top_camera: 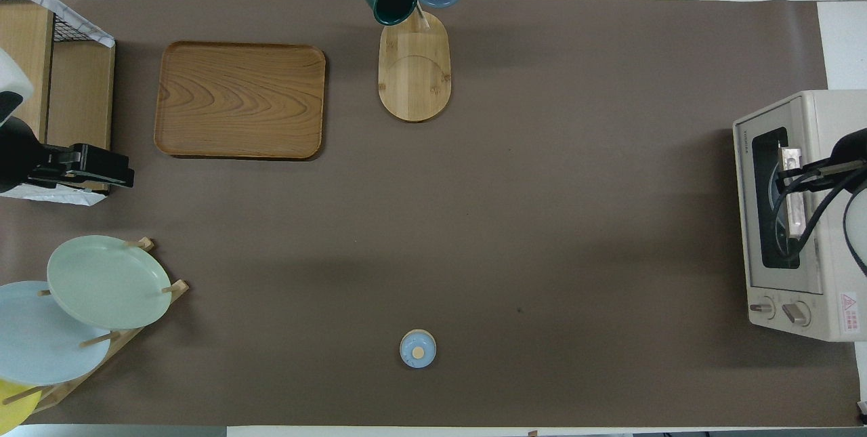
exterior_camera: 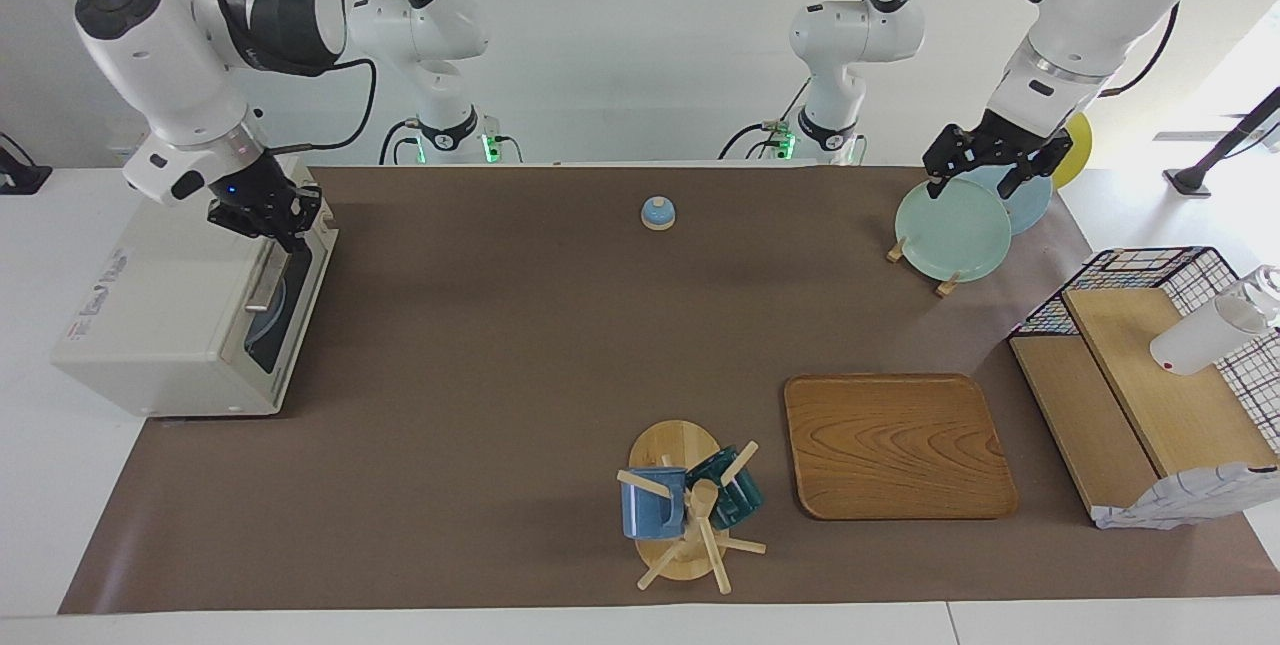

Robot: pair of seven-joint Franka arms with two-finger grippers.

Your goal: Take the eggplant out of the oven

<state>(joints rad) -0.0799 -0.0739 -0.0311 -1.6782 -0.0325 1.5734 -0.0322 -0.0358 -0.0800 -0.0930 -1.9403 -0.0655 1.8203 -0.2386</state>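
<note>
The cream-white oven [exterior_camera: 170,295] stands at the right arm's end of the table with its door closed. Through the dark window only the pale rim of a plate shows; the eggplant is hidden. My right gripper [exterior_camera: 290,233] is shut at the silver door handle [exterior_camera: 268,275]. I cannot tell whether its tips clasp the bar. In the overhead view the right gripper [top_camera: 789,176] lies over the handle [top_camera: 794,210] on the oven [top_camera: 823,274]. My left gripper [exterior_camera: 975,183] waits open near the plate rack.
A rack with a green plate [exterior_camera: 950,230] and a blue one stands at the left arm's end. Beside it is a wire basket with wooden shelves [exterior_camera: 1150,395]. A wooden tray [exterior_camera: 897,445], a mug tree [exterior_camera: 690,510] and a small blue lid [exterior_camera: 657,213] are on the brown mat.
</note>
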